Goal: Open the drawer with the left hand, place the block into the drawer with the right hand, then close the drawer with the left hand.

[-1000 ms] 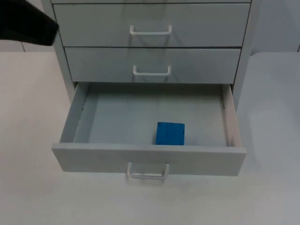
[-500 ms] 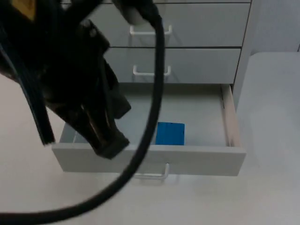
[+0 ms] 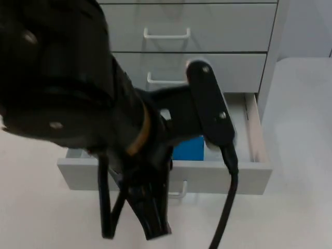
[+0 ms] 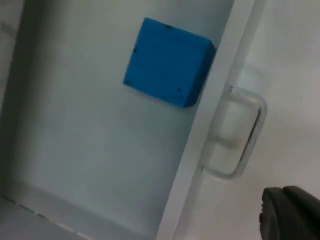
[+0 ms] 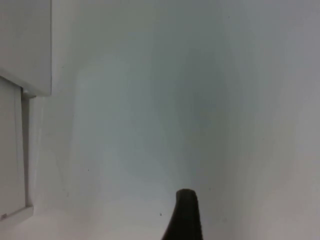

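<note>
White table top carries a grey drawer cabinet at 12 o'clock, its bottom drawer pulled out. Inside lies the blue block. Left gripper hangs before the drawer handle, shut and empty; right gripper waits over bare table, its grip unreadable.

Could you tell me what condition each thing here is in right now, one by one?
Bottom drawer: pulled open.
Blue block: lying flat inside the bottom drawer, near its front wall.
Bottom drawer handle: free, nothing gripping it.
Middle drawer: shut.
Top drawer: shut.
Left gripper: in front of the open drawer.
Right arm: waiting beside the cabinet.
</note>
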### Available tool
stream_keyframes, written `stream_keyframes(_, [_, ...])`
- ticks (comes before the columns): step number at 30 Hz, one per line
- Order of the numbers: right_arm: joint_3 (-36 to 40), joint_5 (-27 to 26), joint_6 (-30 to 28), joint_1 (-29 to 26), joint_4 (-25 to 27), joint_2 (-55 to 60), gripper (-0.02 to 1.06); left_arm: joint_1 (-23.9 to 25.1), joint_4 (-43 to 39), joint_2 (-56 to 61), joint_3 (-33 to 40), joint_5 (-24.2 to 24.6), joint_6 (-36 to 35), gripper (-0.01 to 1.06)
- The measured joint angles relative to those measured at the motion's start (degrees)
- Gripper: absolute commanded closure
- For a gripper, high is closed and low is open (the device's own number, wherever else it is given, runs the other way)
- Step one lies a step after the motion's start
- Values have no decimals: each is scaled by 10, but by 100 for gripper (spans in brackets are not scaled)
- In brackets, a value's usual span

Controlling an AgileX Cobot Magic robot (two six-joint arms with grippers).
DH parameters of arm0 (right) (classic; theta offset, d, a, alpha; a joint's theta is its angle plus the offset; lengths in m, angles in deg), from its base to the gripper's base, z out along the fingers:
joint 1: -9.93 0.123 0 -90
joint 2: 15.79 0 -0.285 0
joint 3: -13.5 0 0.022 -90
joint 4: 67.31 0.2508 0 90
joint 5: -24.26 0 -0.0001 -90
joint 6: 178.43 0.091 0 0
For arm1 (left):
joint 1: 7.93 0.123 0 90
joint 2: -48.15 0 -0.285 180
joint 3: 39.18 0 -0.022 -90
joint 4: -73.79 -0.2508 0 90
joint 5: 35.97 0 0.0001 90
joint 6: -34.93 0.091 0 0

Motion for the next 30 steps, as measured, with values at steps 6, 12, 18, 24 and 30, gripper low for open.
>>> stream_keyframes(6, [0, 0, 0, 0, 0, 0, 40, 0, -52, -49, 0, -19, -30, 105])
stream_keyframes(12, [0, 0, 0, 0, 0, 0, 40, 0, -152, -103, -1, -26, -103, 105])
stream_keyframes(18, [0, 0, 0, 0, 0, 0, 40, 0, -236, -139, -2, -28, -177, 105])
stream_keyframes(24, [0, 0, 0, 0, 0, 0, 40, 0, -351, -165, -4, -28, -271, 105])
stream_keyframes(30, [0, 0, 0, 0, 0, 0, 40, 0, -478, -191, -7, -27, -391, 105])
